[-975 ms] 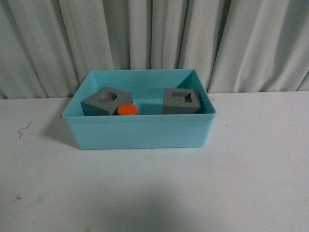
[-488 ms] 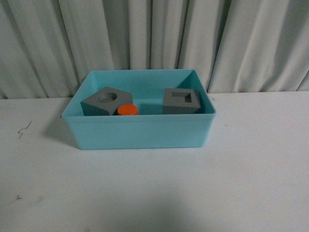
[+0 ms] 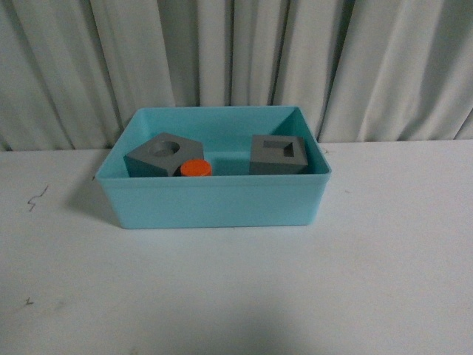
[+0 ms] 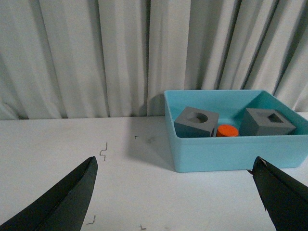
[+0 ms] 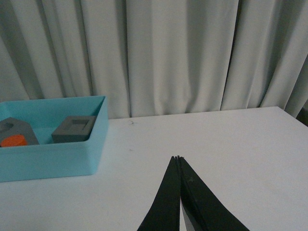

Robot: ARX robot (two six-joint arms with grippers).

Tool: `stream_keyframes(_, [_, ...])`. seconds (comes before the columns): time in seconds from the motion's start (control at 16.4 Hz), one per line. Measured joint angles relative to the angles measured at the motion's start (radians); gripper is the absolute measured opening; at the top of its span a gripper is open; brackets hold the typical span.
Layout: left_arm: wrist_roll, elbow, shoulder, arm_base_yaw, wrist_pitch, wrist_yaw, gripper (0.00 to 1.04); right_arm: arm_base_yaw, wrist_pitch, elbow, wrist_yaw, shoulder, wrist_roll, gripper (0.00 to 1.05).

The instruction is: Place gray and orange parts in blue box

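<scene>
The blue box (image 3: 214,203) stands on the white table at the back middle. Inside it lie the gray cube with a round recess (image 3: 161,154), the orange cylinder (image 3: 196,168) beside it, and the gray cube with a square recess (image 3: 278,154) at the right. The box (image 4: 231,151) and its parts also show in the left wrist view and the right wrist view (image 5: 48,161). Neither arm shows in the front view. My left gripper (image 4: 175,166) is open and empty, well short of the box. My right gripper (image 5: 178,158) is shut and empty, over bare table to the right of the box.
A grey-white curtain (image 3: 236,59) hangs right behind the table. Small dark marks (image 3: 35,198) lie on the table left of the box. The table's right edge (image 5: 293,115) shows in the right wrist view.
</scene>
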Motion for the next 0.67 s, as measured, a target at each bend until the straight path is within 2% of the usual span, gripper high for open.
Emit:
stream_keyframes(0.18, [0.0, 0.0, 0.0, 0.0, 0.0, 0.0, 0.98, 0.0, -0.048, 0.0, 0.0, -0.047, 0.0, 0.02])
stream_keyframes(0.3, [0.0, 0.0, 0.0, 0.0, 0.0, 0.0, 0.98, 0.0, -0.227, 0.0, -0.001, -0.204, 0.0, 0.02])
stream_keyframes(0.67, [0.0, 0.0, 0.0, 0.0, 0.0, 0.0, 0.98, 0.0, -0.226, 0.001, 0.0, -0.216, 0.0, 0.02])
